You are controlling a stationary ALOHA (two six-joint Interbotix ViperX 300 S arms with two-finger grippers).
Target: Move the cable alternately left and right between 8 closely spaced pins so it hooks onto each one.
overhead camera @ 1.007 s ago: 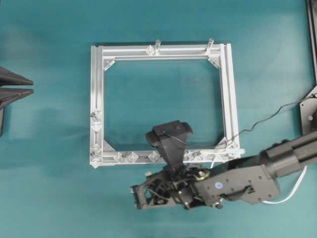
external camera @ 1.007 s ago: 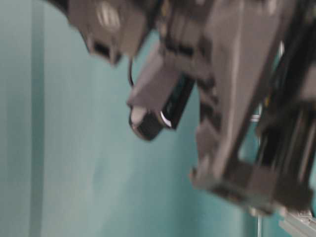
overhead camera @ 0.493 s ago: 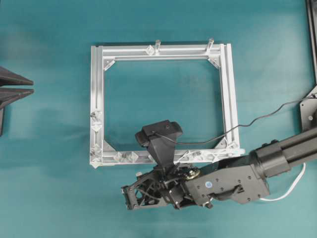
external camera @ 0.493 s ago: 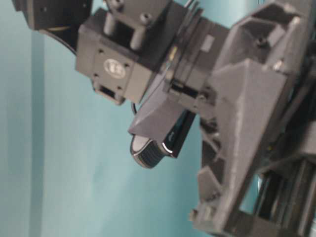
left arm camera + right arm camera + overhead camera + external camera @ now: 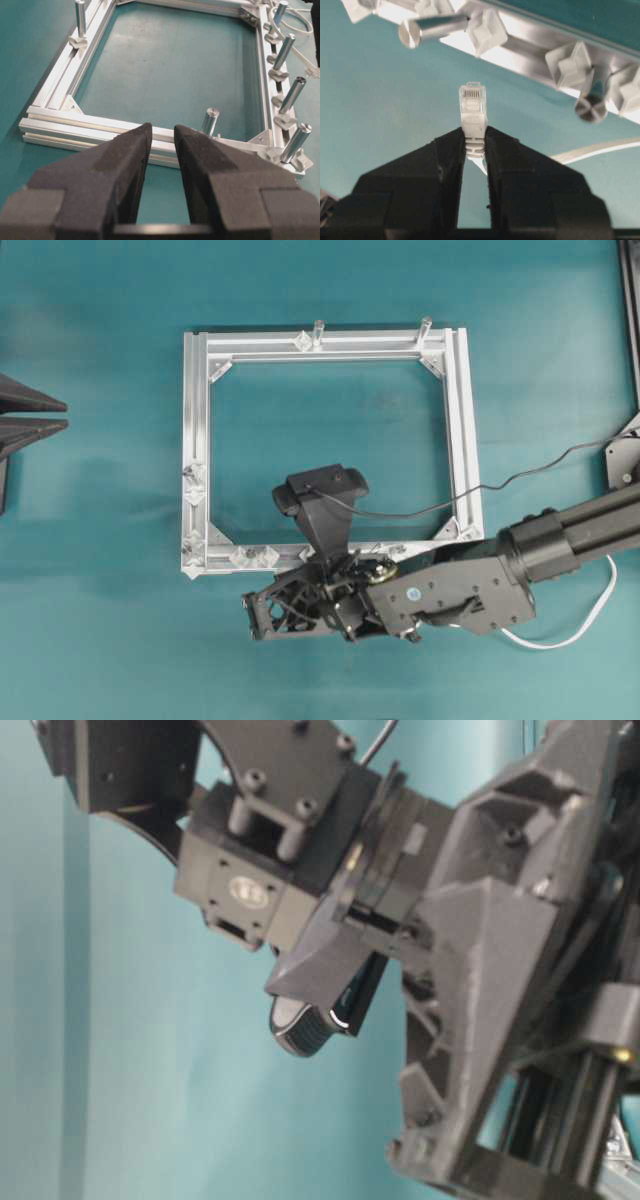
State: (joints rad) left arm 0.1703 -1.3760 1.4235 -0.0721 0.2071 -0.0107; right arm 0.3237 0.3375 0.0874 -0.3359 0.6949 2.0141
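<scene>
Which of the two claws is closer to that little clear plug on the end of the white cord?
The right gripper: it pinches the small clear plug between its black fingers. The left gripper hangs open beyond the silver aluminium frame, well away.

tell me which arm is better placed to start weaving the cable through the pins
Right. Its claw is shut on the cable just behind the plug, right beside the pins on the frame rail. The left claw is open, holds nothing, and sits back from the frame.
</scene>
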